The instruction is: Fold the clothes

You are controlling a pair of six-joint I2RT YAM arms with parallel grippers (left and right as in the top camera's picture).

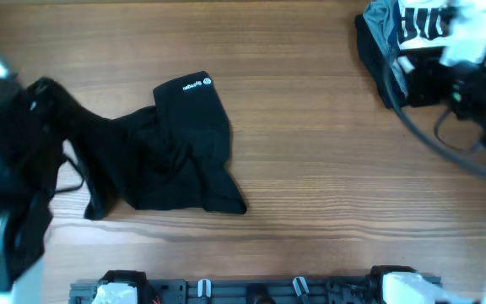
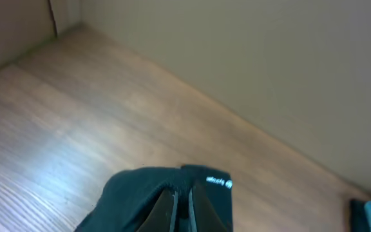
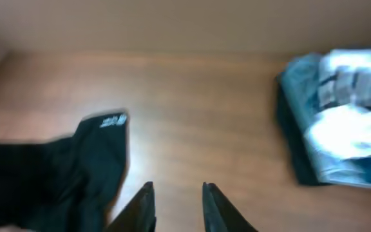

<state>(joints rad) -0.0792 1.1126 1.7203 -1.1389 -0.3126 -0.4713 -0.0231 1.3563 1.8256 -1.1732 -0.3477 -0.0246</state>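
the large, soft, plain black fabric garment lay crumpled on the left-centre of the brown wooden table, with its tiny white logo mark on the upper edge, too small to read. its left part ran under the dark, blurred left arm, so that end was hidden from overhead. in the left wrist view the left gripper was cut off by the bottom edge; its jaws stood nearly together with black cloth bunched around them, pinching the garment. the right gripper hung over bare table, well apart from the garment, jaws parted with nothing between them; overhead it was lost in blur at the top right. there a pile of folded grey-blue clothes topped by a white-and-navy lettered garment sat partly covered by the right arm, its lettering smeared.
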